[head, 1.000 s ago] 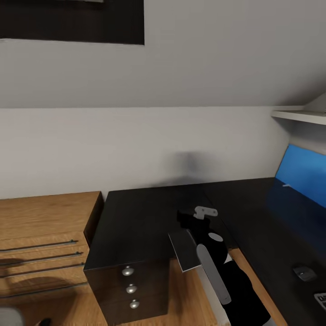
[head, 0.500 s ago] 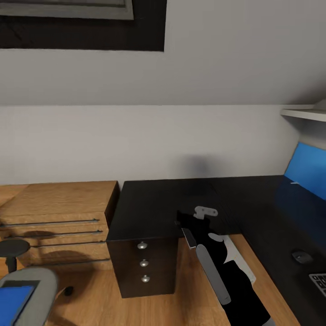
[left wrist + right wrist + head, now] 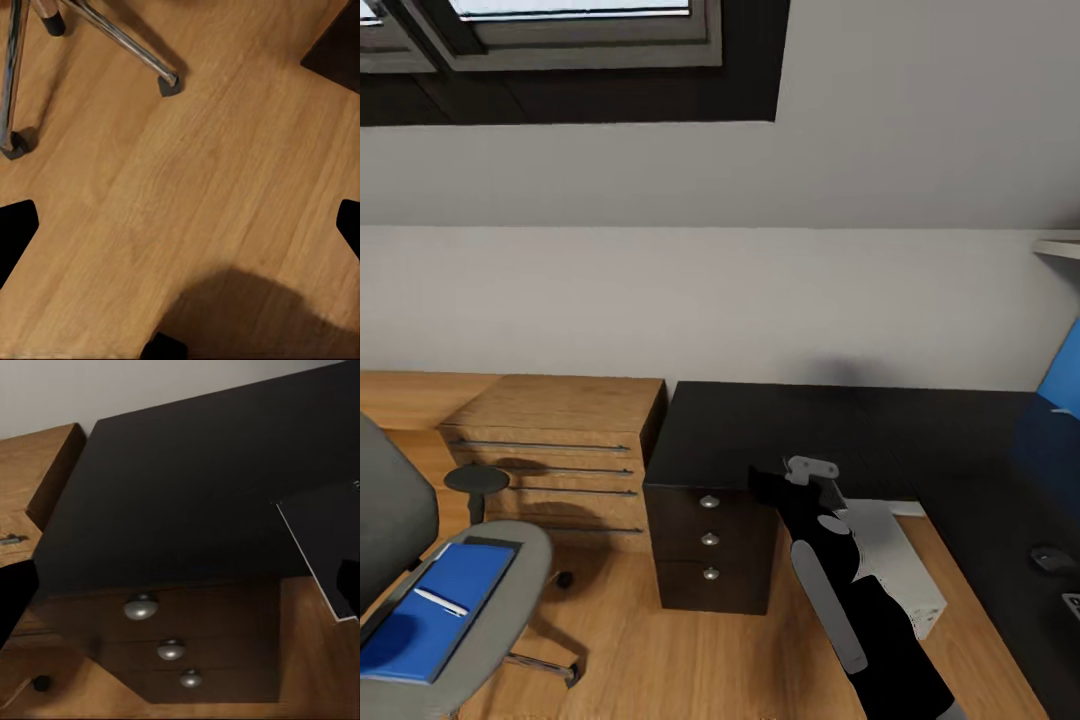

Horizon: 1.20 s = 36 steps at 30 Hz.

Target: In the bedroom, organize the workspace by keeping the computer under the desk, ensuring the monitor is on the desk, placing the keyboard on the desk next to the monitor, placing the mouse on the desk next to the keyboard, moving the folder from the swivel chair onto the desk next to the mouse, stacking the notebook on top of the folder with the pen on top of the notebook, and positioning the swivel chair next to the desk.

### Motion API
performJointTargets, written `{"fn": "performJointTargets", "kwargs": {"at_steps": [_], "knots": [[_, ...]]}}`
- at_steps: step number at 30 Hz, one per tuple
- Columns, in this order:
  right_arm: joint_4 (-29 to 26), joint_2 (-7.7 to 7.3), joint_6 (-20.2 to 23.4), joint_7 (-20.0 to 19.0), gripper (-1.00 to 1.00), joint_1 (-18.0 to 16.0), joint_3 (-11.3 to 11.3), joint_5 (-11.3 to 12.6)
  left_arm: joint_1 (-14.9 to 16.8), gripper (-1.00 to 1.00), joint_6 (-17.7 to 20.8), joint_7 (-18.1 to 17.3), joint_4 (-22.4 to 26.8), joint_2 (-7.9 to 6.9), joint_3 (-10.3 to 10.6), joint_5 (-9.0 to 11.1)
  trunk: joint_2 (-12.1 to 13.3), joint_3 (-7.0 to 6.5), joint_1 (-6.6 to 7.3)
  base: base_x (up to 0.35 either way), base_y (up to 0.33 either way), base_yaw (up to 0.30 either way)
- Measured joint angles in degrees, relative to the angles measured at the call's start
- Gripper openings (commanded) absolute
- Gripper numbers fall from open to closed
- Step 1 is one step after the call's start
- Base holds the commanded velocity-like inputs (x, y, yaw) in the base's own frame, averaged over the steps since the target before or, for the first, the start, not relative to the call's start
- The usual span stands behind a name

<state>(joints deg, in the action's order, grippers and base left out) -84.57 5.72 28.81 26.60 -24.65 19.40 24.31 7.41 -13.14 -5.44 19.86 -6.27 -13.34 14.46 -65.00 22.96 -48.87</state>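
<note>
While the right gripper grasps the notebook above the worktop, the left gripper is open and empty.

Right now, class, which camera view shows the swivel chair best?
The head view: the swivel chair shows its grey seat, armrest and backrest, with the folder on it. The left wrist view catches chrome legs and castors; the right wrist view faces the desk.

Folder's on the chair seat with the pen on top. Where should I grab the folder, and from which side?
Grip the folder by its front edge toward the seat's open front, coming in low from there. It lies flat on the chair seat, the backrest blocks the far side, and the pen resting on it may roll off.
</note>
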Motion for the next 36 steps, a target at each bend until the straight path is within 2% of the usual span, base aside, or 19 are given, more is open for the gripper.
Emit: {"fn": "performJointTargets", "kwargs": {"at_steps": [12, 19, 23, 26, 27, 31, 36], "knots": [[0.94, 1.35, 0.01, 0.09, 1.0, 0.0, 0.09, -0.27, 0.0, 1.0, 0.03, 0.0, -0.01, 0.55, 0.04, -0.02, 0.0, 0.31, 0.02, -0.042, -0.007, 0.266], [4.83, 2.48, 0.0, 0.55, 1.0, 0.0, 2.4, -0.56, 0.0, 1.0, 0.0, -0.02, -0.66, 0.68, 0.1, -0.1, 0.0, 0.51, 0.02, -0.003, 0.0, 0.266], [5.79, 3.14, -0.01, 2.52, 1.0, 0.0, 3.4, -0.62, 0.0, 1.0, -0.04, -0.04, -1.45, 0.71, 0.23, -0.11, 0.0, 0.64, 0.02, -0.001, 0.0, 0.205], [5.79, 3.28, -0.01, 3.42, 1.0, 0.01, 4.49, -0.63, 0.01, 1.0, -0.05, -0.05, -1.69, 0.72, 0.27, -0.11, 0.0, 0.71, 0.02, 0.0, 0.0, 0.071], [5.75, 3.23, -0.08, 3.69, 1.0, 0.01, 5.97, -0.63, 0.01, 1.0, -0.05, -0.05, -1.77, 0.73, 0.28, -0.11, 0.0, 0.71, 0.02, 0.0, 0.0, 0.032], [6.02, 3.18, -0.57, 3.94, 1.0, 0.01, 7.88, -0.68, 0.01, 1.0, -0.06, -0.05, -1.83, 0.73, 0.29, -0.11, 0.0, 0.73, 0.02, 0.0, 0.0, 0.017], [6.07, 3.11, -0.94, 3.99, 1.0, 0.01, 8.7, -0.71, 0.01, 1.0, -0.06, -0.05, -1.85, 0.73, 0.29, -0.11, 0.0, 0.74, 0.02, 0.0, 0.0, 0.005]]}}
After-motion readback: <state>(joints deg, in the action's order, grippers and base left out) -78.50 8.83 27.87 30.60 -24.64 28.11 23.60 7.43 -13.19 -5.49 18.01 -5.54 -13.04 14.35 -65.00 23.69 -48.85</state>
